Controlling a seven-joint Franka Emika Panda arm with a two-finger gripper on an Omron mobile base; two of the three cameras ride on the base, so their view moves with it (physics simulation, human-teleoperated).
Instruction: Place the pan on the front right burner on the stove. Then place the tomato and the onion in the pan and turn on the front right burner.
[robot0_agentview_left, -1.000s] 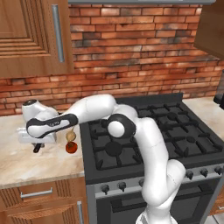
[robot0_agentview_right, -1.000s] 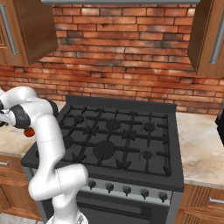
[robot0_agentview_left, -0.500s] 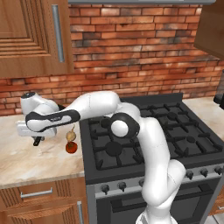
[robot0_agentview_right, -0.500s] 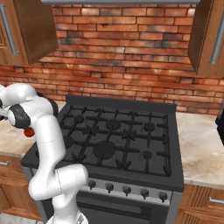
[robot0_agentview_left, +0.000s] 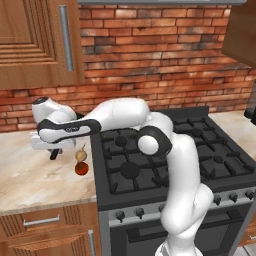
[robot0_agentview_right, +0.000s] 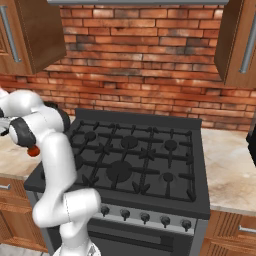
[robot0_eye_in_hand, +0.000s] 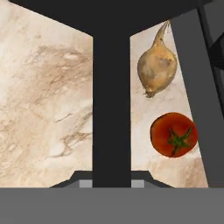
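**Gripper clamped on the pan handle over the counter**

While the arm reaches far out to the left of the stove (robot0_agentview_left: 165, 150), the gripper (robot0_eye_in_hand: 111, 177) is closed on the long black handle of the pan (robot0_eye_in_hand: 111, 100), which runs straight up the middle of the hand view from between the finger tips. Just to the right of the handle on the marble counter (robot0_eye_in_hand: 43, 109) lie the onion (robot0_eye_in_hand: 156, 66) and, nearer the fingers, the tomato (robot0_eye_in_hand: 173, 134), close together. From the left base view, both sit beside the stove's left edge, below the hand.
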